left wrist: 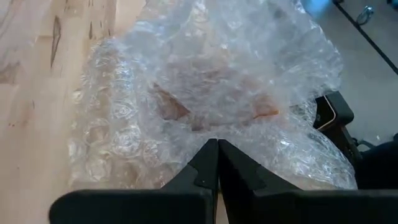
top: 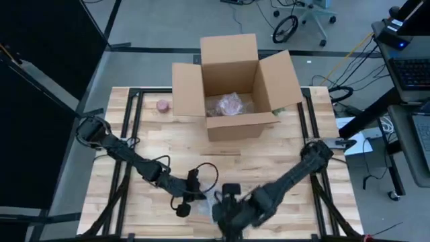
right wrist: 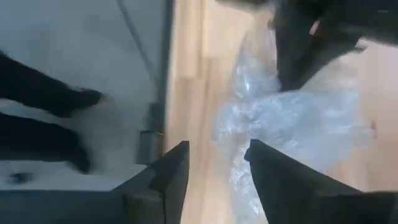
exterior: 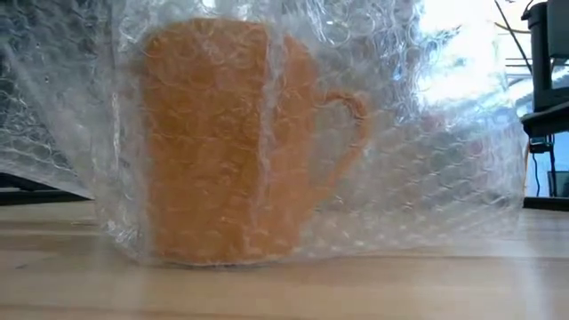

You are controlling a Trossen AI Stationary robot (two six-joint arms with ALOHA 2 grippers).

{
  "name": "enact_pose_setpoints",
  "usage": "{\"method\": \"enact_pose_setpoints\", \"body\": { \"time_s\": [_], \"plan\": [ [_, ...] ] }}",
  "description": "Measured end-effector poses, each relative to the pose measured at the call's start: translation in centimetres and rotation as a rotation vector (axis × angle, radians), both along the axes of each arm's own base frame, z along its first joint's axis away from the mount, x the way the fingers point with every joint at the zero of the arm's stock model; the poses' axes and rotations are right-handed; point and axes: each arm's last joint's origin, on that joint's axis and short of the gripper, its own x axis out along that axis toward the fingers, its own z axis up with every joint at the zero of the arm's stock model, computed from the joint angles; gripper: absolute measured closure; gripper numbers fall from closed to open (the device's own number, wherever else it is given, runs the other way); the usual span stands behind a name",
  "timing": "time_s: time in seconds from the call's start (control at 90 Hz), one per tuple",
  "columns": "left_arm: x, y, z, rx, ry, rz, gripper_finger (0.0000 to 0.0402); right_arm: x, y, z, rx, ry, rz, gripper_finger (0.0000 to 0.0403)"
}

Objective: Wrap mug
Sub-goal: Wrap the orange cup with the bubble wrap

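Grey floor (top: 154, 27) w/ cables around the wood table (top: 269, 154). Office chair base (top: 304, 17) at far side, desk w/ keyboard (top: 410, 70) at right, black curtain (top: 40, 60) at left. Bright light behind in low view.

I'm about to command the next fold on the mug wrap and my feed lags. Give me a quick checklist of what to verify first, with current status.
1. Mug upright on the table: ok, it stands with its handle to one side in the low view.
2. Bubble wrap around the mug: ok, it drapes over the mug, though loose.
3. Left gripper holding the wrap: ok, jaws closed against the plastic.
4. Right gripper free to grab: ok, jaws open, wrap just ahead.
5. Wrap fully closed around the mug: cannot tell.
6. Cardboard box open: ok, flaps up.
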Motion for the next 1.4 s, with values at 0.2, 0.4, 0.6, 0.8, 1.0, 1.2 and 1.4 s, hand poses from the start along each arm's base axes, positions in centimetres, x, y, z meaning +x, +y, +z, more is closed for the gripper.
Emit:
{"method": "enact_pose_setpoints", "body": {
  "time_s": [0.2,0.4,0.6,0.8,1.0,1.2,1.4],
  "plan": [
    [0.0,0.0,0.0,0.001,0.001,-0.002,0.0402,3.5,-0.9,-5.3,-0.122,0.043,-0.044,0.0354],
    [0.0,0.0,0.0,0.0,0.001,-0.003,0.0402,6.6,-2.5,-6.3,-0.085,-0.04,0.011,0.0396],
    [-0.5,0.1,0.3,0.0,0.038,-0.016,0.0402,7.6,-2.8,-10.3,-0.065,0.089,0.043,0.0401],
    [-2.0,0.7,2.5,-0.031,0.066,0.006,0.0402,8.0,-3.4,-12.6,-0.017,0.198,0.043,0.0402],
    [-4.5,1.8,6.0,-0.131,0.135,0.093,0.0402,8.1,-3.9,-12.8,-0.003,0.221,0.02,0.0403],
    [-7.6,1.4,6.2,-0.159,0.269,0.189,0.0402,8.3,-4.0,-13.5,0.028,0.215,-0.05,0.0403],
    [-8.4,-0.1,1.1,-0.123,0.358,0.262,0.0402,8.5,-3.9,-14.6,0.099,0.21,-0.136,0.0403]
  ]
}}
